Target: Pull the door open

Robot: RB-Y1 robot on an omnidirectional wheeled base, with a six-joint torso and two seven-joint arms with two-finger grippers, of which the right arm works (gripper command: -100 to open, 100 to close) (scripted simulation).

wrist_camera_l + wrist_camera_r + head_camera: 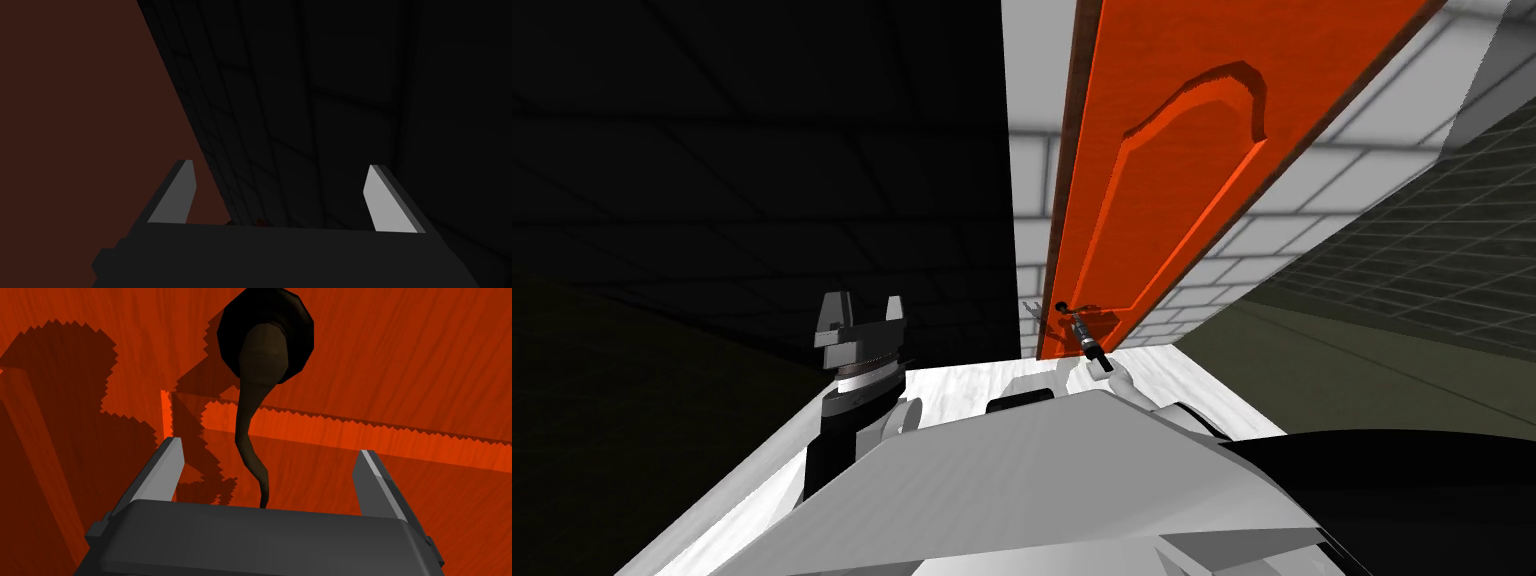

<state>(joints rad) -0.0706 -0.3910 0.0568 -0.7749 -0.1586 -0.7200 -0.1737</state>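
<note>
Idling left gripper (859,308): raised, well left of door (1162,200); fingers spread, nothing between them
Door: orange, panelled; right of centre, beside white brick wall (1032,170)
Handle (250,433): dark lever near door's left edge; a speck in head view; right wrist view shows it curving down from round rosette (265,333)
Right gripper (272,460): at handle; fingers spread, lever tip between them, touching neither finger
</note>
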